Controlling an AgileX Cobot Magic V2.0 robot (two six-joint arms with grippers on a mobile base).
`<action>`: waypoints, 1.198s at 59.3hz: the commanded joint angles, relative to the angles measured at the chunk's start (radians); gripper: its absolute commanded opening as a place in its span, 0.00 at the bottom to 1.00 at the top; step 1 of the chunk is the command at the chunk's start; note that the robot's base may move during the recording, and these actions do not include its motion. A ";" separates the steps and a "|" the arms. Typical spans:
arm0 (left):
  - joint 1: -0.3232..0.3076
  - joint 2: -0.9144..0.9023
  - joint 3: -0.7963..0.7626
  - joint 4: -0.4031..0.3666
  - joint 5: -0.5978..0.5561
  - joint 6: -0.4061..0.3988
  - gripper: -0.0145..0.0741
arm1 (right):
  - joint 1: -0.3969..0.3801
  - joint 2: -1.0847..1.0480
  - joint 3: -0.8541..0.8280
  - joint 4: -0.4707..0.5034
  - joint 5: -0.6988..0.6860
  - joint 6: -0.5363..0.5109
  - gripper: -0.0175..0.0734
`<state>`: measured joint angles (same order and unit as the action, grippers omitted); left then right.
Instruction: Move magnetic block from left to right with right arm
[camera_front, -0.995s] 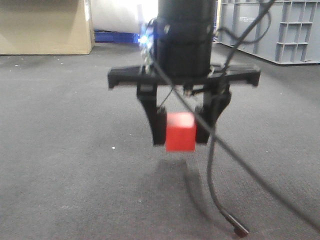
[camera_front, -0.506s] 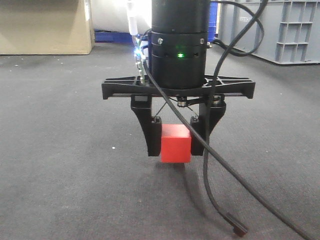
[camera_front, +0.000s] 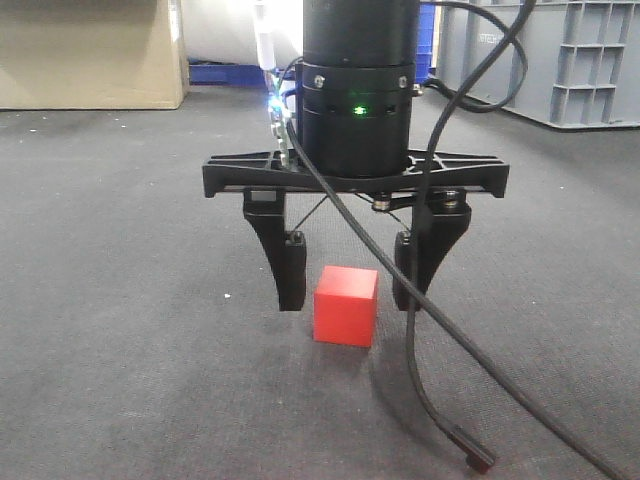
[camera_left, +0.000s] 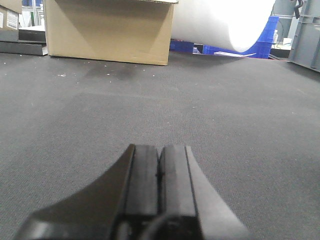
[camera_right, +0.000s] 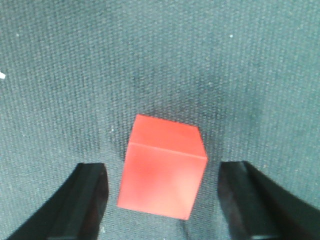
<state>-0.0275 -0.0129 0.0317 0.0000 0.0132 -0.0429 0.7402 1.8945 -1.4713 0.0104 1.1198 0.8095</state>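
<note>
The magnetic block (camera_front: 345, 305), a small bright-red cube, rests on the dark grey carpet. My right gripper (camera_front: 350, 290) hangs straight over it, open, one black finger on each side with a gap to the cube. In the right wrist view the magnetic block (camera_right: 162, 172) lies between the two fingers (camera_right: 87, 200), touching neither. My left gripper (camera_left: 160, 167) is shut with nothing between its pads, well above the bare carpet.
A black cable (camera_front: 450, 350) hangs from the right arm and trails onto the carpet at the front right. A cardboard box (camera_front: 90, 50) stands at the back left, and grey plastic crates (camera_front: 550, 60) at the back right. Blue crates (camera_left: 235, 47) sit behind a white roll.
The right gripper came down with the cube held, then its fingers spread apart. The cube now sits on the carpet, let go.
</note>
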 joint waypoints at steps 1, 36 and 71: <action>-0.005 -0.009 0.009 0.000 -0.088 -0.004 0.03 | -0.004 -0.049 -0.034 -0.001 -0.009 0.001 0.83; -0.005 -0.009 0.009 0.000 -0.088 -0.004 0.03 | -0.036 -0.294 0.021 -0.043 -0.036 -0.065 0.41; -0.005 -0.009 0.009 0.000 -0.088 -0.004 0.03 | -0.502 -0.736 0.535 0.146 -0.629 -0.858 0.23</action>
<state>-0.0275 -0.0129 0.0317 0.0000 0.0132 -0.0429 0.2980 1.2418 -0.9732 0.1067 0.6730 0.0956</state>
